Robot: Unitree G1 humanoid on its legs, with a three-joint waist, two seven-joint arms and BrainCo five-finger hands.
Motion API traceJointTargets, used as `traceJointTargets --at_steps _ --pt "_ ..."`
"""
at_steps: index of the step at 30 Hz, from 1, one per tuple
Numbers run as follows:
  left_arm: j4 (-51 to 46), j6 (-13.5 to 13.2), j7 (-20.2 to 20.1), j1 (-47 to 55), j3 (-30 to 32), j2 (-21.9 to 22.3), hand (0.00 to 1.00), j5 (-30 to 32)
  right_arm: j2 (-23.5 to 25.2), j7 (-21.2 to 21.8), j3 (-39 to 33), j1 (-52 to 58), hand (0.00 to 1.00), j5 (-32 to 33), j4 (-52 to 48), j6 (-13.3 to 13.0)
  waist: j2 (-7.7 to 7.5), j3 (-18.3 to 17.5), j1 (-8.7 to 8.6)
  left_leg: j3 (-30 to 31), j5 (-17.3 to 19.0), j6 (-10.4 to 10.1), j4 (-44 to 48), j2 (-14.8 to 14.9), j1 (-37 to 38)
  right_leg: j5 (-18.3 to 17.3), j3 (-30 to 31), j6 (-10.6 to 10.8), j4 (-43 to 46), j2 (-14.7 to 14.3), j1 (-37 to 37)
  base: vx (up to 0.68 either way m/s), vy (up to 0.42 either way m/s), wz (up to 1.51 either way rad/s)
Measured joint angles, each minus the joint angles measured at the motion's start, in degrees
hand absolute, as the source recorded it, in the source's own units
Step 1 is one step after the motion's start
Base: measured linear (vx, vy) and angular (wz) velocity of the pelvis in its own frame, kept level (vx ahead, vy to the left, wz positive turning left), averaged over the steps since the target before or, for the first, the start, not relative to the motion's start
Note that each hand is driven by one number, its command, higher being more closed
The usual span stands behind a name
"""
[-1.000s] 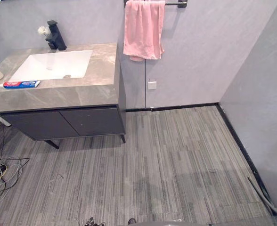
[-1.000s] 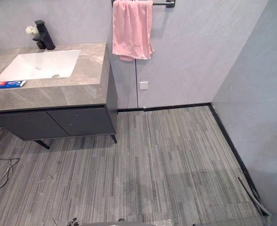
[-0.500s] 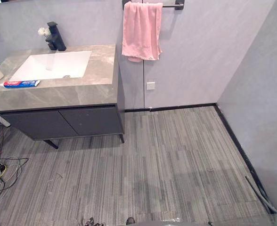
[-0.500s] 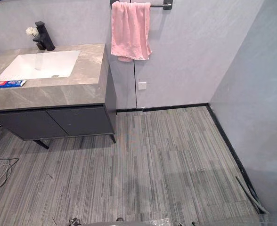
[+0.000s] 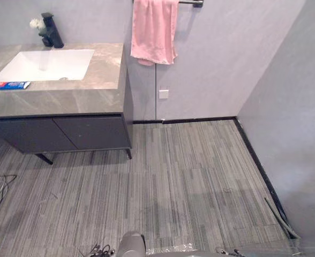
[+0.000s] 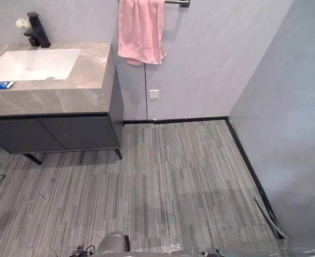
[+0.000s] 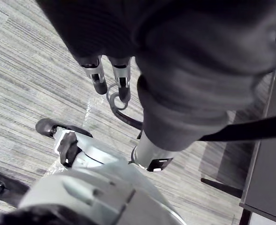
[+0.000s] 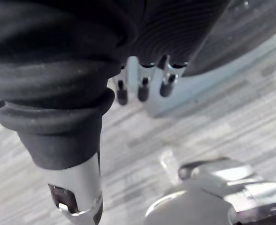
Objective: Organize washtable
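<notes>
My left hand (image 7: 123,84) and right hand (image 8: 144,88) hang slack, empty: the bench (image 5: 66,100) with toothpaste (image 5: 7,84) stands well apart.

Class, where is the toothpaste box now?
Left eye view: the toothpaste box lies far left on the grey countertop, just in front of the white sink.

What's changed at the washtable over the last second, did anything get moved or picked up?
Nothing on the washtable moved and nothing was picked up; the whole view shifted, so the camera moved. The toothpaste tube lies in front of the sink, the pink towel hangs on its bar, the black faucet stands behind the sink. The left hand and right hand are open, holding nothing.
</notes>
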State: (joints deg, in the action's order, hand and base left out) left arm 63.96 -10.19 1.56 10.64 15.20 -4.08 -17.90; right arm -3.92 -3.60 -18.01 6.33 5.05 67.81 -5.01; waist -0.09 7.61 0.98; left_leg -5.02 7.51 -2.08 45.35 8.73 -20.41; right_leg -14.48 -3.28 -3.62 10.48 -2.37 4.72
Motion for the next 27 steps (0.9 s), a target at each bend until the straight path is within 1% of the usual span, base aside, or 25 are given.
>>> traceJointTargets --at_steps 1,2,4,5,6,7,8,9,10,11,12,13,14,15,16,18,19,20,21,22,23,24,25,26,27 --pt "-0.8 -0.1 0.0 0.6 0.1 0.8 0.0 -0.1 -0.6 0.1 0.1 -0.5 0.0 -0.4 0.0 0.3 0.66 0.0 0.1 -0.1 0.7 -0.2 -3.0 -1.3 -1.3 -0.3 1.7 -0.4 0.2 0.2 -0.3 0.22 0.033 -0.6" --pt "-1.1 -0.1 0.0 0.9 0.2 1.2 0.0 -0.2 -0.9 0.0 0.2 -1.0 0.0 -0.6 0.0 0.4 0.68 -0.1 0.2 0.1 0.7 -0.2 -5.6 -2.1 -1.7 -0.6 2.8 -0.5 0.3 0.4 -0.6 0.28 0.102 -0.83" --pt "-1.4 -0.1 -0.1 1.4 0.3 2.1 0.0 -0.6 -1.6 0.1 0.1 -2.0 0.0 -0.7 -0.1 0.5 1.74 0.0 0.61 0.9 0.2 -0.9 -15.9 -4.4 -2.8 -1.4 5.7 0.2 0.3 1.5 -1.4 0.27 0.129 -0.82" --pt "-1.4 -0.1 -0.1 1.6 0.3 2.5 0.0 -0.6 -2.1 0.1 -0.2 -1.9 0.0 -0.7 -0.2 0.5 2.59 -0.4 0.95 3.0 -1.0 -2.0 -23.5 -6.1 -3.0 -2.5 7.3 1.1 0.3 2.0 -1.8 0.41 0.213 -0.85" --pt "-1.4 -0.1 -0.1 1.8 0.9 3.3 0.0 -0.6 -2.4 0.0 -0.4 -1.3 0.0 -0.7 -0.2 0.6 3.05 -0.9 1.89 3.6 -3.7 -0.8 -25.8 -6.5 -3.1 -4.4 9.1 1.9 1.0 2.5 -1.7 0.51 0.266 -0.8" --pt "-1.4 -0.1 -0.2 1.9 1.6 3.3 0.0 -0.7 -2.0 0.1 -0.6 -0.9 0.0 -0.7 -0.3 0.6 2.48 -1.2 2.17 3.1 -4.7 0.5 -24.5 -7.1 -3.0 -5.8 9.9 2.1 1.9 3.3 -1.7 0.52 0.243 -0.68" --pt "-1.5 -0.1 -0.2 2.2 2.4 3.0 0.0 -0.6 -1.1 0.1 -1.1 0.0 0.0 -0.7 -1.0 0.8 1.25 -2.8 2.98 0.7 -1.5 2.4 -20.7 -8.3 -3.7 -8.0 10.5 3.1 4.9 5.5 -2.2 0.58 0.21 -0.41" --pt "-1.5 -0.1 -0.2 1.8 3.5 2.8 0.0 -0.6 -0.6 0.2 -2.0 1.0 0.0 -0.7 -1.5 0.9 0.05 -3.3 2.97 -0.4 0.8 3.1 -18.8 -9.0 -3.7 -9.0 10.1 4.9 7.6 6.6 -2.9 0.6 0.192 -0.42" --pt "-1.7 -0.1 -0.2 1.3 4.4 2.8 0.0 -0.5 0.2 0.7 -3.3 1.1 0.0 -0.7 -2.0 0.9 -0.73 -3.5 3.06 -1.6 3.9 4.5 -15.6 -9.4 -3.0 -9.7 9.9 6.3 14.4 7.5 -4.5 0.59 0.187 -0.38" --pt "-1.7 0.0 -0.2 0.7 4.6 2.3 0.0 -0.6 1.0 1.1 -3.9 1.3 0.0 -0.6 -2.8 0.9 -1.61 -2.6 2.99 -2.5 7.2 5.5 -13.7 -9.9 0.1 -8.5 9.7 8.3 27.8 7.7 -7.8 0.54 0.186 -0.41" --pt "-1.8 0.1 -0.2 0.1 4.0 1.6 0.0 -0.6 1.6 1.3 -4.1 1.5 0.0 -0.6 -4.0 0.9 -2.21 -1.7 2.7 -2.9 10.0 6.0 -13.1 -10.6 4.4 -3.7 9.2 11.0 44.6 8.4 -13.4 0.51 0.182 -0.24" --pt "-1.8 0.2 -0.2 -0.1 3.5 1.3 0.0 -0.6 1.8 1.4 -4.1 1.7 0.0 -0.6 -4.1 0.8 -1.92 -1.5 2.31 -2.8 11.0 6.2 -13.0 -10.6 6.2 -2.9 8.8 11.5 50.7 8.6 -15.5 0.49 0.141 0.0" --pt "-2.4 0.4 -0.2 -0.7 2.7 1.2 0.0 -0.5 1.8 1.5 -3.9 1.8 0.0 -0.7 -4.6 0.8 -2.15 -1.5 1.29 -2.5 11.9 6.2 -13.4 -10.4 9.5 -3.0 7.0 11.4 56.7 8.7 -18.0 0.49 0.101 0.13" --pt "-4.2 0.3 -0.2 -1.2 2.1 1.5 0.0 -0.5 1.7 1.5 -3.6 2.1 0.0 -0.7 -5.4 0.9 -1.83 -1.4 1.28 -2.3 12.3 5.8 -15.7 -10.0 14.0 -3.2 4.0 10.9 59.1 9.4 -21.0 0.49 0.077 0.05" --pt "-5.2 0.3 -0.2 -2.0 1.7 2.0 0.0 -0.5 1.7 1.4 -2.7 2.6 0.0 -0.7 -6.4 0.9 -1.54 -1.6 1.34 -2.2 12.6 5.3 -18.6 -9.2 16.9 -3.4 1.4 10.4 57.7 9.7 -23.3 0.51 0.032 0.02" --pt "-6.2 -0.1 -0.3 -4.9 1.0 2.9 0.0 -0.4 2.1 1.2 -0.7 3.0 0.0 -0.5 -9.1 0.0 -1.31 -1.6 0.9 0.0 14.0 3.7 -22.4 -7.0 21.5 -3.6 -3.2 10.0 45.5 9.7 -29.4 0.52 -0.038 0.15" --pt "-6.1 -0.2 -0.2 -5.3 0.6 3.1 0.0 -0.4 2.0 1.0 -0.1 3.1 0.0 -0.3 -9.4 -0.2 -1.34 -1.6 0.75 0.2 14.2 3.4 -23.3 -6.5 22.6 -3.5 -3.3 10.0 40.2 9.6 -30.1 0.4 -0.079 0.2" --pt "-6.1 -0.2 -0.2 -5.5 -0.1 3.6 0.0 -0.4 1.6 0.8 0.8 3.0 0.0 0.1 -10.1 -0.2 -1.23 -1.6 0.13 0.4 14.4 2.9 -24.7 -5.8 24.5 -2.2 -3.2 9.6 31.8 9.5 -30.3 0.4 -0.117 0.2" --pt "-6.1 -0.3 -0.1 -5.4 -1.4 4.2 0.0 -0.4 1.2 0.3 2.7 3.1 0.0 0.7 -11.2 -0.2 -1.11 -1.6 -0.47 0.7 15.2 1.5 -26.6 -5.2 26.9 0.6 -2.0 8.9 21.7 9.4 -30.4 0.49 -0.166 0.3" --pt "-6.2 -0.5 0.0 -5.5 -2.1 4.4 0.0 -0.2 0.9 -0.2 4.8 3.4 0.0 1.6 -12.6 0.1 -1.26 -1.8 -0.57 1.3 16.1 -0.2 -27.6 -4.7 28.7 4.4 -0.7 8.1 14.5 9.2 -30.3 0.5 -0.189 0.36" --pt "-6.5 -0.5 0.1 -5.5 -2.3 4.6 0.0 -0.1 0.6 -0.4 6.1 3.7 0.0 1.8 -14.0 0.1 -1.32 -1.9 -0.68 2.0 16.7 -1.2 -27.9 -4.5 29.5 6.6 -0.3 7.6 12.8 9.5 -30.4 0.66 -0.314 0.56" --pt "-7.2 -1.0 0.5 -4.9 -2.7 5.0 0.0 0.0 -0.3 -0.8 9.3 4.5 0.0 2.4 -17.2 0.1 -0.93 -2.7 -1.15 3.9 17.3 -2.3 -28.2 -3.2 30.8 13.5 -0.3 7.7 14.6 8.9 -30.6 0.6 -0.312 0.54" --pt "-7.4 -1.3 1.2 -4.6 -3.8 5.2 0.0 0.0 -1.3 -1.3 11.5 3.8 0.0 3.3 -20.8 -0.1 0.7 -3.6 -0.75 5.5 16.5 -3.7 -26.5 -0.6 30.4 12.8 -1.9 6.1 18.1 7.4 -31.3 0.74 -0.376 0.41" --pt "-7.7 -1.3 1.2 -4.4 -3.9 5.6 0.0 0.0 -1.3 -1.5 12.3 3.4 0.0 3.7 -23.0 -0.4 1.47 -3.8 -0.4 6.4 15.4 -4.9 -24.4 0.6 29.6 11.5 -2.7 5.4 18.9 6.6 -31.1 0.59 -0.34 0.26" --pt "-8.8 -1.4 1.5 -4.4 -4.1 6.2 0.0 0.0 -1.0 -1.4 14.5 2.1 0.0 4.0 -25.8 -1.3 2.08 -3.8 -0.28 8.5 11.7 -3.8 -17.0 1.2 26.0 9.5 -4.3 3.8 19.8 6.0 -29.9 0.57 -0.347 0.26"
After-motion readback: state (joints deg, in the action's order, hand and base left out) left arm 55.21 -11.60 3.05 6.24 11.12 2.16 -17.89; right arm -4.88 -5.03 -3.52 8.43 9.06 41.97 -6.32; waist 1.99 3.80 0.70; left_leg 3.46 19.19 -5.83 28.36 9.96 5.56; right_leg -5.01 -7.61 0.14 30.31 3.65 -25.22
